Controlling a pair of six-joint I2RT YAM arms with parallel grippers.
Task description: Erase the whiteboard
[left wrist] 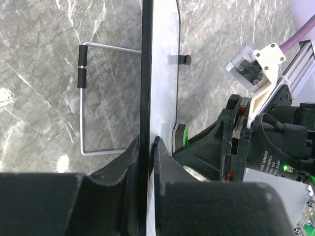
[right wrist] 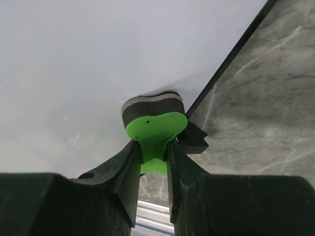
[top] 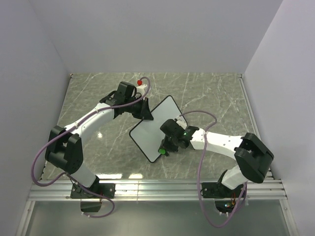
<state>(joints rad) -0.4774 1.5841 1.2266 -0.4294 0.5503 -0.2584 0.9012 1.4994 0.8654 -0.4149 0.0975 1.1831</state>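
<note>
At middle of counter (top: 211,93), found whiteboard (top: 153,127) set diagonally between both arms, one corner toward far right, opposite corner toward near left. Noted white face, thin black frame, rounded corners. Judged board tilted up off counter rather than flat, going by left wrist view: seen edge-on there, with bent wire stand (left wrist: 81,118) behind its back face, stand's foot down on counter. Could not tell from any view how stand's upper end joined board.

Recorded left hand (top: 146,113) at board's far-left long edge, fingers nearly closed, pinching black frame, one pad on each face. Contact visible on both sides in left wrist view; logged as grip on whiteboard.

Recorded right hand (top: 165,147) over board's near end, closed on stem of green eraser (right wrist: 155,125). Saw eraser's dark felt pad pressed against white face, just beside black frame edge, close to board's near corner. Saw grey counter beyond that edge, at right of right wrist view.

Noted small red object (top: 140,80) on top of left arm's wrist, well apart from board; too small to identify. Noted purple cables (top: 34,164) looping from both arms.
</note>
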